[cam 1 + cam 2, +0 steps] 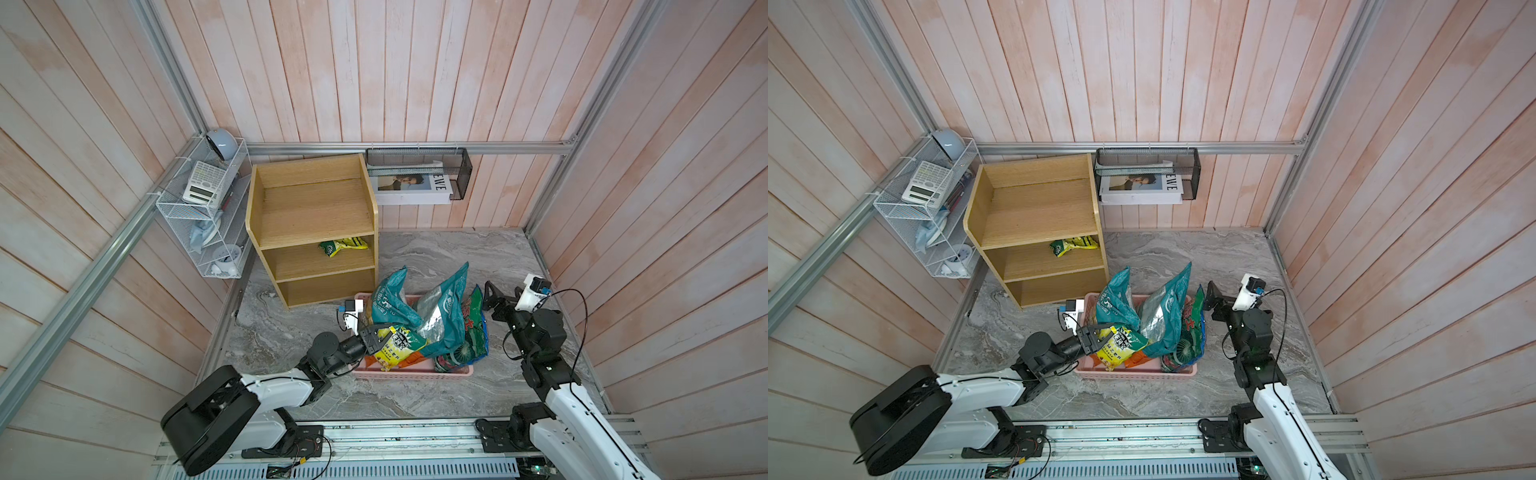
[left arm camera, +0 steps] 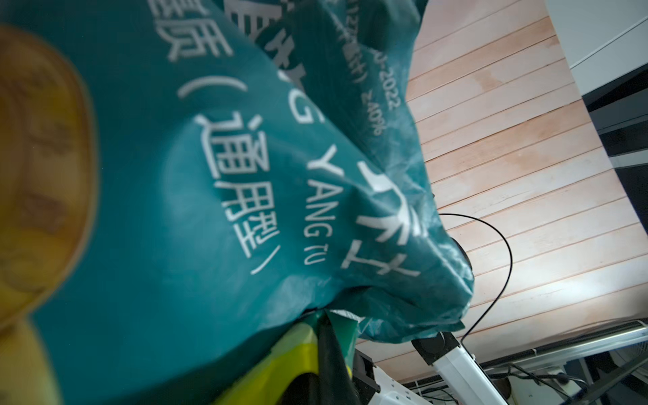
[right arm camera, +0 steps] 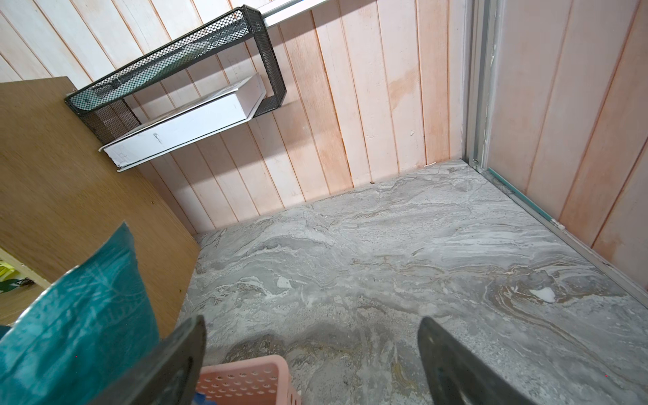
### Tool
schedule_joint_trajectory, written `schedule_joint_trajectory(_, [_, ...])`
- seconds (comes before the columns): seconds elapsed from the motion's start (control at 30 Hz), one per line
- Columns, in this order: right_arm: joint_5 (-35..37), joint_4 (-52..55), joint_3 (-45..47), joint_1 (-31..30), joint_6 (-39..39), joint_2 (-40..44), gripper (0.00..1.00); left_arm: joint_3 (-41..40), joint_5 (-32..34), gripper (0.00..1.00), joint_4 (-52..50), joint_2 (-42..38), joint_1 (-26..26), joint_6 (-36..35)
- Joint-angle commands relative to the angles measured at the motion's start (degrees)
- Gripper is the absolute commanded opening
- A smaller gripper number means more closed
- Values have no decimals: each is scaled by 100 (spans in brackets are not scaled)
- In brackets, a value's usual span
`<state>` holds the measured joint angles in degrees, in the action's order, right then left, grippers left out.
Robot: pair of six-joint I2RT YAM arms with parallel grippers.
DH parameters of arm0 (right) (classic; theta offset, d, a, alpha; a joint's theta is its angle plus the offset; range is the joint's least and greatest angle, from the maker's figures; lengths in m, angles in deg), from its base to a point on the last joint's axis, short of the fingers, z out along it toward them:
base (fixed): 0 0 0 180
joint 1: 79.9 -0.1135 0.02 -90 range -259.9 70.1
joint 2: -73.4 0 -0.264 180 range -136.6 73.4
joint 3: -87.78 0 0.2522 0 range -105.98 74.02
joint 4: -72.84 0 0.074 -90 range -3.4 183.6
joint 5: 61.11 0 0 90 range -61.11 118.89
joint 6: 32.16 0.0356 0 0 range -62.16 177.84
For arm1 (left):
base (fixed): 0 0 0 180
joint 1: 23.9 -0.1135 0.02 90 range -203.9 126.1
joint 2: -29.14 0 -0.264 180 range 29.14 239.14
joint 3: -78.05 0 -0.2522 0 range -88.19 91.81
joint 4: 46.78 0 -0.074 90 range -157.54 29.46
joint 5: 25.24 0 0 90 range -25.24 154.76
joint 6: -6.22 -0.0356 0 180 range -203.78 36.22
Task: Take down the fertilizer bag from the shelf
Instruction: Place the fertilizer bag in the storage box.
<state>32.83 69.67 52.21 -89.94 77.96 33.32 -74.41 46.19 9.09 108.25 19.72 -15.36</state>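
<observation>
Gripping fertilizer bag in clamped left pincer, over near-left of crowded basket, with right pincer apart at right. Might slide off heaped teal bags over near rim on release. Leaves second bag on middle shelf.

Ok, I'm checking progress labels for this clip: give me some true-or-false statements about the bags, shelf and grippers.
1. The left gripper is shut on a yellow printed bag at the pink plastic basket. True.
2. The light-wood three-tier shelf holds no bag. False: a crumpled yellow-green bag lies on its middle tier.
3. The right gripper is open and empty. True.
4. The tall teal bags stand on the shelf's top tier. False: they stand in the basket.
</observation>
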Motion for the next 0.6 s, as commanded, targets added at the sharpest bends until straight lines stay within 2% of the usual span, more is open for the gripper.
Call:
schedule_joint_trajectory(0.0, [-81,-126,-145,-15,18,-42,98,-74,520,0,1062,171,206,165])
schedule_joint_trajectory(0.2, [-102,-133,-158,-13,28,-79,98,-709,1400,0,757,-708,332,54])
schedule_joint_trajectory(0.33, [-124,-135,-149,-20,36,-62,98,-962,2160,0,-824,-1774,431,-131])
schedule_joint_trajectory(0.43, [-113,-117,-147,-18,32,-53,98,-1057,2683,0,-1802,-2667,732,-308])
schedule_joint_trajectory(0.57, [-96,-118,-149,-16,27,-53,98,-1176,2867,0,-2498,-3405,835,-374])
